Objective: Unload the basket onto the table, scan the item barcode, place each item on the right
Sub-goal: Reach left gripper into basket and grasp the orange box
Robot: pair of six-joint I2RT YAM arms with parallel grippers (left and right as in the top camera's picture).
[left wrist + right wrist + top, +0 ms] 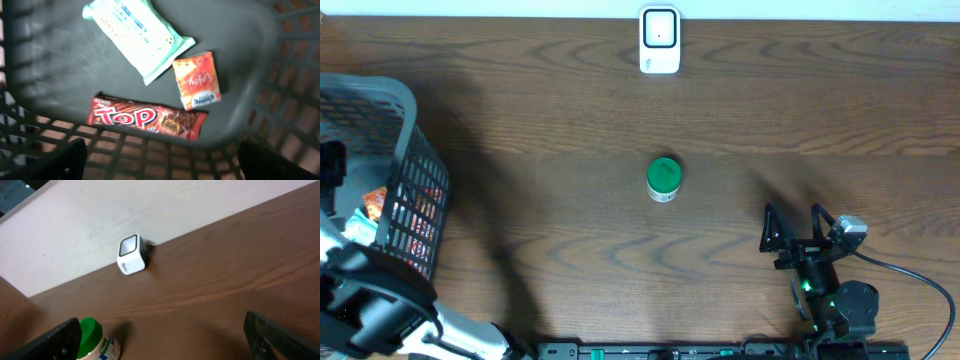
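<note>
- Overhead view: a brown wooden counter carries a white scanner at the middle of its far edge, standing against the pale wall.
- A green-capped bottle stands upright near the middle of the counter. It is well apart from the scanner and nothing touches it.
- A dark mesh basket sits at the left edge of the counter, with coloured packets showing through its side.
- The left arm reaches in from the near left corner towards the basket.
- The right fingers hover over the counter near its near right corner, well apart from the bottle. They are spread wide with nothing between them.
- Left wrist view: the left fingers are spread to both lower corners of the picture, above the inside of the basket. They grasp nothing.
- On the basket floor a red Top chocolate bar lies flat close to the mesh wall.
- A white and green soft pack lies flat on the floor farther in.
- An orange packet lies just beside that pack and near the end of the bar.
- Right wrist view: the right fingers frame the scene wide apart, with the scanner ahead at the counter's far edge.
- The bottle shows at the bottom of that picture, just beside one finger, and is not gripped.
</note>
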